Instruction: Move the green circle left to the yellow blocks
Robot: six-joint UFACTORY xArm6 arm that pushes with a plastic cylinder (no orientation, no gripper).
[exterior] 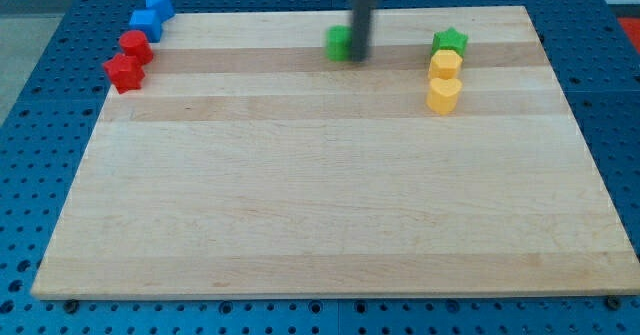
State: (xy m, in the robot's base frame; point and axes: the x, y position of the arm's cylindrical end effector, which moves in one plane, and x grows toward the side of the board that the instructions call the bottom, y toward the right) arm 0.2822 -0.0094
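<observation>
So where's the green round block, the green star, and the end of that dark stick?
green circle [339,43]: camera view, its left part beside the rod.
green star [450,41]: camera view, its top face.
my tip [357,57]: camera view, the rod's very end.

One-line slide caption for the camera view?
My tip beside green circle, left of yellow blocks on wooden board.

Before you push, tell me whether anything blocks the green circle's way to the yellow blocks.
Only my own gripper rod: otherwise bare board lies between the green circle and the two yellow blocks. My tip sits at the circle's right edge, on the yellow blocks' side.
</observation>
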